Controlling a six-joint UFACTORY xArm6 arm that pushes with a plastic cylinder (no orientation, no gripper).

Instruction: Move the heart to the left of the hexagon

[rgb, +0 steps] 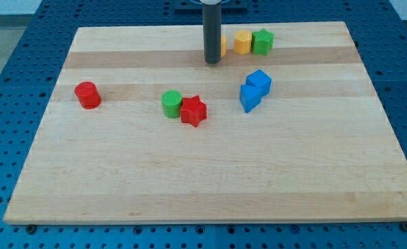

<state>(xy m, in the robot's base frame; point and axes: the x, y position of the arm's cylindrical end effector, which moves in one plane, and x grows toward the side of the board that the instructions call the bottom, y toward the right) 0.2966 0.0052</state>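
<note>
My tip point(212, 61) rests on the board near the view's top centre. Just right of the rod and behind it, a yellow block point(222, 46) peeks out; the rod hides most of it, so I cannot make out its shape. A yellow hexagon point(242, 42) sits right of that block, close to it. A green star point(262, 41) touches the hexagon's right side. The tip is left of and slightly below this row of three.
Two blue blocks point(258, 81) point(250, 97) touch each other right of centre. A green cylinder point(171, 104) and a red star point(194, 111) touch near the middle. A red cylinder point(88, 95) stands at the left. The wooden board point(203, 187) lies on a blue perforated table.
</note>
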